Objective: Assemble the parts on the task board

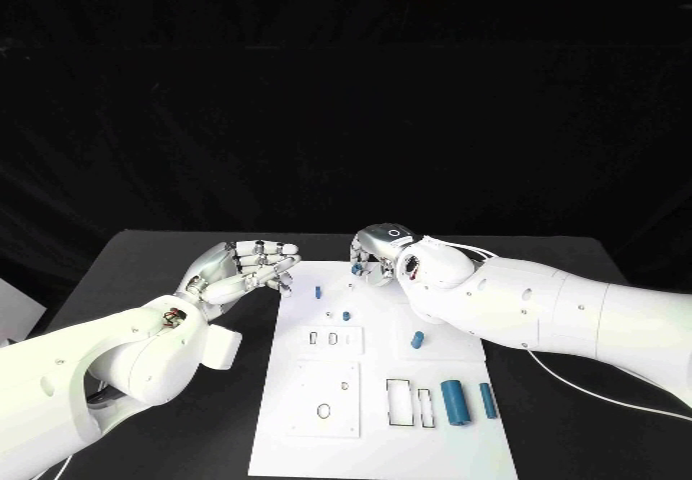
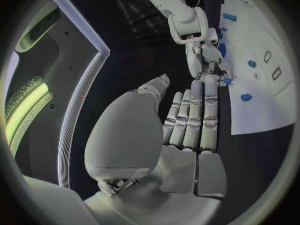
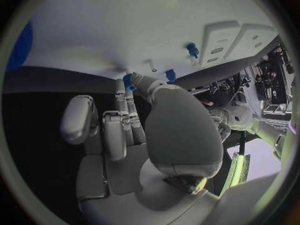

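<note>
The right hand [image 1: 382,255] reaches in over the far edge of the task board [image 1: 378,440], fingers bent down, and pinches a small blue part [image 3: 128,81] at its fingertips; the right wrist view shows that part pressed against the white plate near the board's far edge. The left hand [image 1: 242,270] hovers just off the board's far left corner, above the black surface [image 1: 144,270], holding nothing, its fingers stretched out side by side toward the right hand with the thumb apart from them.

The pinched part is too small to tell which way its long axis runs. On the board, a short blue peg [image 1: 317,293] stands near the far left, and another blue piece [image 1: 417,340] lies tilted toward the middle right. A larger blue cylinder [image 1: 454,402] and a thinner blue bar [image 1: 488,400] lie near the right edge, long axes running near to far, beside two rectangular cut-outs [image 1: 410,402].

The board lies lengthwise across the middle of the surface, with dark drapery behind.
</note>
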